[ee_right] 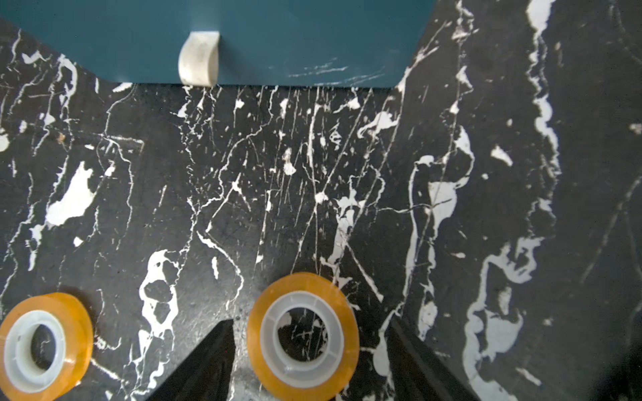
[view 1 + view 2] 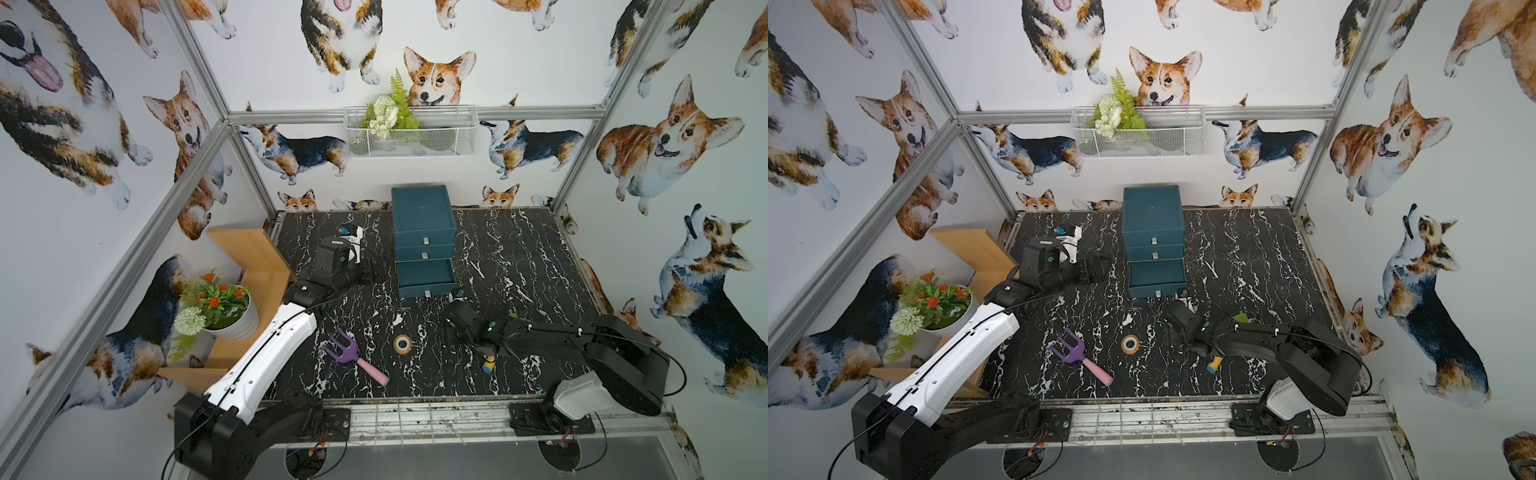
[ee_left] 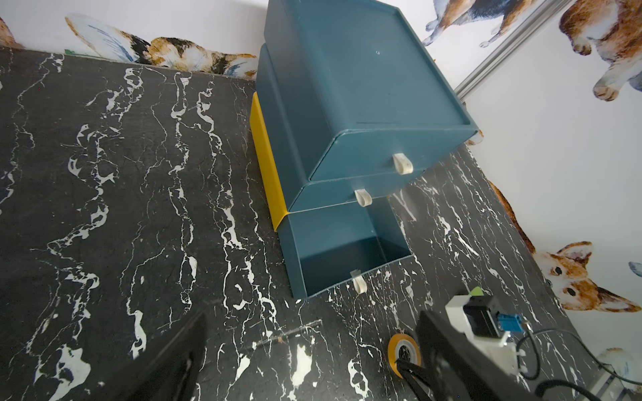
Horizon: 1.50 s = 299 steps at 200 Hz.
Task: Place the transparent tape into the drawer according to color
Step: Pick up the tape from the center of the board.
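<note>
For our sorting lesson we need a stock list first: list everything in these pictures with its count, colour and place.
drawer unit: one, teal, table's back middle; bottom drawer open.
tape rolls: two, orange, on the table before the bottom drawer.
toy rake: one, purple, pink handle, table's front left.
toy handle: one, yellow-blue, partly under the right arm.
potted plant: one, orange flowers, white pot, wooden shelf at left.
wire basket: one, white, back wall, holding greenery.
left tool: one, black, open, left of the drawers.
right tool: one, black, open, straddling one roll.
</note>
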Available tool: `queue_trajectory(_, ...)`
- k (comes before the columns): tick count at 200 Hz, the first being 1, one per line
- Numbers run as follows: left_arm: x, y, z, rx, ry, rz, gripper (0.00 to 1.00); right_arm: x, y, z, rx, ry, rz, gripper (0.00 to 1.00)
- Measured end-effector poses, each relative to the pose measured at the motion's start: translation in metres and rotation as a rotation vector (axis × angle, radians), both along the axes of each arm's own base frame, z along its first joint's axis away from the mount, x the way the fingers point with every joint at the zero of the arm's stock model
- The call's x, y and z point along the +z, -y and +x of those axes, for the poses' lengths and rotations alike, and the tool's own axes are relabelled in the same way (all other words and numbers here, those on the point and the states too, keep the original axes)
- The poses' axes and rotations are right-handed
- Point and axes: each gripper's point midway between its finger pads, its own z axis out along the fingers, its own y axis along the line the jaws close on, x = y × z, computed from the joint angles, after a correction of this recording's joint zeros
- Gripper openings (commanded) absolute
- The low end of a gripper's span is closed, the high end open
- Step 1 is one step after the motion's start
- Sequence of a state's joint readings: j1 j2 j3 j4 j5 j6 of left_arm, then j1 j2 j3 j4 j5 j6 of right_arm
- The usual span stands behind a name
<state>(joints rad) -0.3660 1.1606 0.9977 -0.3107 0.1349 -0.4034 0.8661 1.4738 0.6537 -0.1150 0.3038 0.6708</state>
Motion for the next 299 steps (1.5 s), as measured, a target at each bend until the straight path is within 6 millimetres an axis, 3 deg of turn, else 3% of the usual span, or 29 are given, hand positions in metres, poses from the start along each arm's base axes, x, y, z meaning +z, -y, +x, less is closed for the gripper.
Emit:
queue_trajectory(197,0.000,0.003,-0.002,-0.013,0.003,0.004,1.00,-0.016,-0.003,-0.004,0.058,-0.016,-0.116,0.64)
queue_trajectory(213,0.000,0.003,-0.002,-0.013,0.003,0.004,0.99,-0.016,-0.004,-0.003,0.059,-0.015,-0.116,0.57)
queue_trajectory(267,0.000,0.003,-0.002,-0.014,0.003,0.003,0.99,-0.010,-0.005,-0.008,0.069,-0.023,-0.092,0.50)
queue_trajectory(299,0.000,0.003,-0.002,-0.015,0.003,0.004,1.00,0.007,-0.008,-0.007,0.074,-0.005,-0.055,0.49)
